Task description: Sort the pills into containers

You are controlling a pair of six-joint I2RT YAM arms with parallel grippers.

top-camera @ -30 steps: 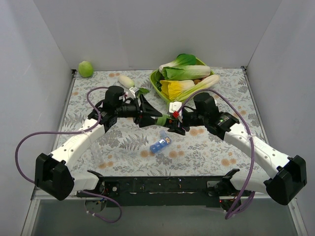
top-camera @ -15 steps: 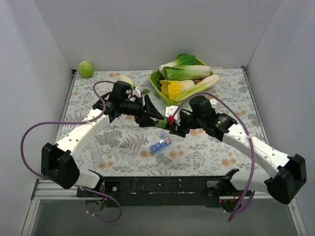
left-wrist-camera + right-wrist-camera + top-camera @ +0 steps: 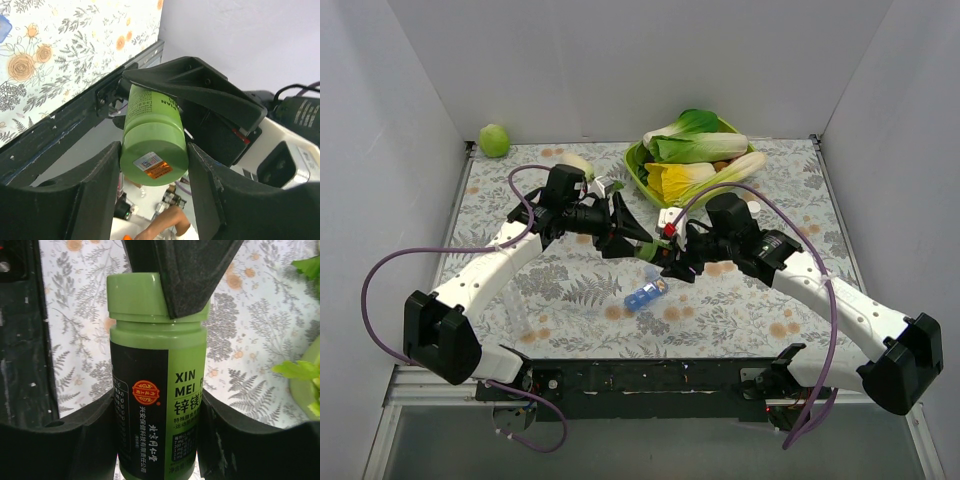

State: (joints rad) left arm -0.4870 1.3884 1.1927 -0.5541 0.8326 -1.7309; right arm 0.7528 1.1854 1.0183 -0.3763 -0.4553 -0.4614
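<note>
A green pill bottle (image 3: 650, 251) with a black label is held in the air between both grippers, above the middle of the table. My left gripper (image 3: 642, 246) is shut on its cap end (image 3: 152, 165). My right gripper (image 3: 667, 258) is shut on the bottle's body (image 3: 155, 390). In the right wrist view a left finger (image 3: 180, 275) lies over the cap (image 3: 135, 295). The small translucent blue strip pill box (image 3: 645, 294) lies on the floral cloth just in front of the grippers. No loose pills show.
A lime-green bowl (image 3: 636, 172) with bok choy and other greens stands at the back centre-right. A green round fruit (image 3: 494, 140) sits in the back left corner, a white object (image 3: 576, 163) near it. White walls close three sides.
The left arm has shifted slightly back, with its wrist turned. Both grippers have stayed closed on the bottle. The pill box has not moved.
</note>
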